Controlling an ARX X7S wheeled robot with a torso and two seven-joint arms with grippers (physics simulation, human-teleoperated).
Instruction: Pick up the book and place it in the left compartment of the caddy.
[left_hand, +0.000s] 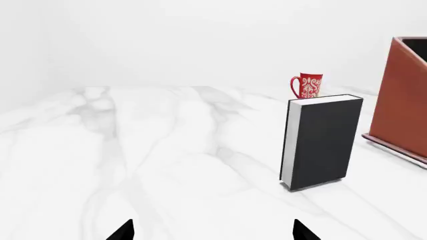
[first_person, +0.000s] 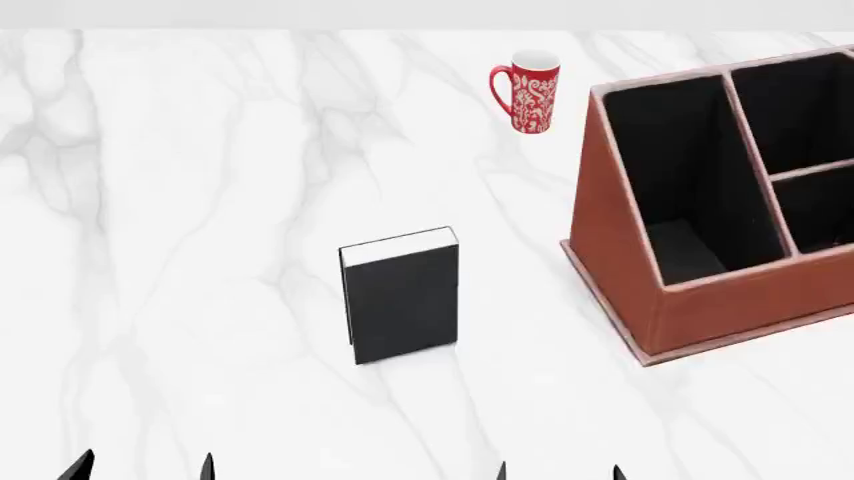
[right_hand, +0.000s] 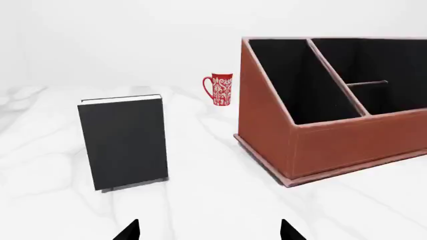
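**Book upright on table, both pincers apart and holding nothing**

The book (first_person: 399, 295) stands upright on the white marble table (first_person: 200, 250), black cover facing me, white page edge on top. It is free-standing, touched by nothing.

The caddy (first_person: 707, 200) sits to the book's right with a clear gap between them, sloped brown side wall toward the book. Its left compartment (first_person: 687, 180), the long black-lined section nearest the book, holds nothing that I can see. Smaller divided sections lie further right.

A red patterned mug (first_person: 531, 91) stands farther back on the table, behind the gap between book and caddy, well apart from both.

My left pincer (left_hand: 213, 231): only the two black fingertips show, spread wide, the book ahead and off to one side. My right pincer (right_hand: 209, 231): the same, tips apart, facing the gap between book and caddy. In the head view both pairs of tips sit at the near edge, short of the book.
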